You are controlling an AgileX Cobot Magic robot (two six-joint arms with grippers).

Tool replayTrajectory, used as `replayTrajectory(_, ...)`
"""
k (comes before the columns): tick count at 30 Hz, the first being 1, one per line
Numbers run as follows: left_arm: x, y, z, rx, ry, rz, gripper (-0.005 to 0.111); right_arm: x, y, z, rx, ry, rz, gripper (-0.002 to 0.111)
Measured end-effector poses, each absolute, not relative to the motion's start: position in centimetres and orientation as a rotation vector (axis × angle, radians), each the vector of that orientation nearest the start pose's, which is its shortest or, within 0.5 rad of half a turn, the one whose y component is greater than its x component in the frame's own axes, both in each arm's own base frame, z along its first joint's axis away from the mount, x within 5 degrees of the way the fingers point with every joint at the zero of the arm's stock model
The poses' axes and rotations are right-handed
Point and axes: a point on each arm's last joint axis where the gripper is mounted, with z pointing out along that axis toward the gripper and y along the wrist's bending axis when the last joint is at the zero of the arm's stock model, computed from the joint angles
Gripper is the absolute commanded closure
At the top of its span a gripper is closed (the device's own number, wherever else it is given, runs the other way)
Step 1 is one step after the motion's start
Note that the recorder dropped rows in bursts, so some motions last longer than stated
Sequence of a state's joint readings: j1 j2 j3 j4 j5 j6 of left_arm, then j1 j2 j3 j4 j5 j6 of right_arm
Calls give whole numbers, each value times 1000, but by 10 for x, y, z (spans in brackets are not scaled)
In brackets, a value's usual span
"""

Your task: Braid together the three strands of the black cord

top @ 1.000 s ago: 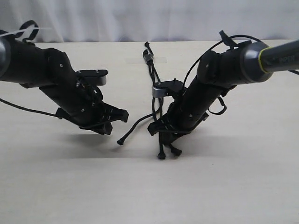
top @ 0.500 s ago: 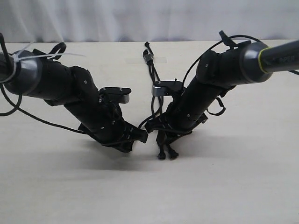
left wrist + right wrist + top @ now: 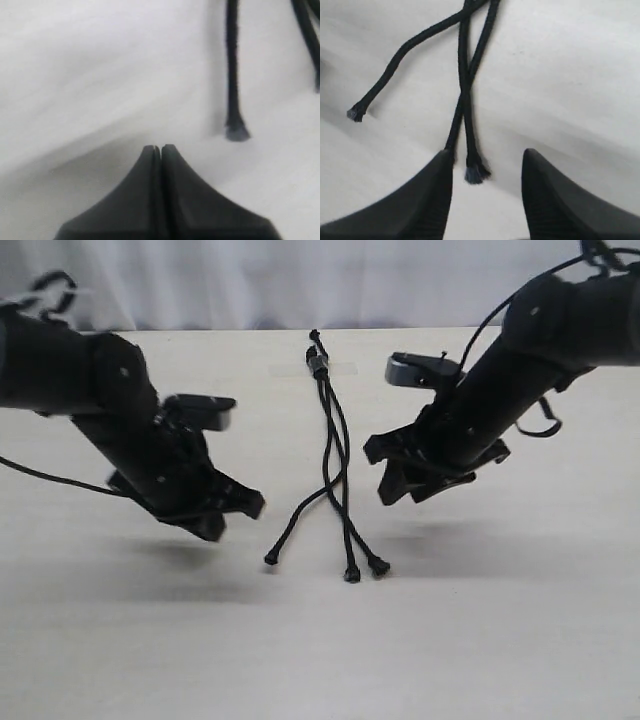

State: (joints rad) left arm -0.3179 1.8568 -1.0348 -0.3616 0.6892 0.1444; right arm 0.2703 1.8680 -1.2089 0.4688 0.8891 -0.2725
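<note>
Three strands (image 3: 335, 455) of the black cord (image 3: 322, 390) are lying loose on the pale table (image 3: 500, 640), and I am looking at them from the near edge outward.

Nearest me, the three knobbed tips are resting on the surface. One is splaying off to the left, well apart from the other two. Those two are crossing each other just above their ends.

A little farther back, both claws are hovering to either side of the cord, neither touching it. The left claw (image 3: 157, 148) is showing its jaws pressed together with nothing between them, and the tip of the left strand is lying just beyond it. The right claw (image 3: 488, 156) is standing with its jaws spread wide and is gripping nothing; the two crossed tips are lying under the gap.

Farther on, the strands are crossing loosely a couple of times along the middle. I am judging this as only the loosest start of a braid. Most of the length is lying unwoven, so nearly all the crossing over is waiting to be done.

Farthest away, the bound end is sitting near the back edge, on a pale patch (image 3: 290, 369) that may be tape, with a white curtain (image 3: 300, 280) hanging behind.

I am finding no brand, label or writing anywhere.
</note>
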Motion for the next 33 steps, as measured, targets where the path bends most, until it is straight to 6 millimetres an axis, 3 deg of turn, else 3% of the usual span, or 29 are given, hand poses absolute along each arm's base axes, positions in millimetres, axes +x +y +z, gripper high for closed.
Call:
replayTrajectory(4,305,-74,192,237,2945,-140,107,320,101,207,-379,2947,489,104)
replayTrajectory(7,292,-36,228,151,2909,-16,107,298,77,220,-344,2964,397,104)
replayTrajectory(10,268,-3,258,31,2863,-48,107,276,54,232,-251,2961,331,104)
replayTrajectory(12,248,6,274,-8,2810,-167,107,261,45,243,-217,2934,300,104)
replayTrajectory(16,201,-8,294,38,2618,-385,107,217,37,262,-173,2855,287,104)
replayTrajectory(19,151,-12,301,64,2408,-303,107,170,32,263,-147,2705,270,104)
replayTrajectory(23,111,-11,282,58,2233,-204,107,125,24,255,-104,2375,228,104)
replayTrajectory(29,100,-12,263,64,2260,-199,107,85,18,231,-57,2117,235,104)
replayTrajectory(33,99,-12,263,65,2259,-198,107,65,16,229,-60,1974,240,104)
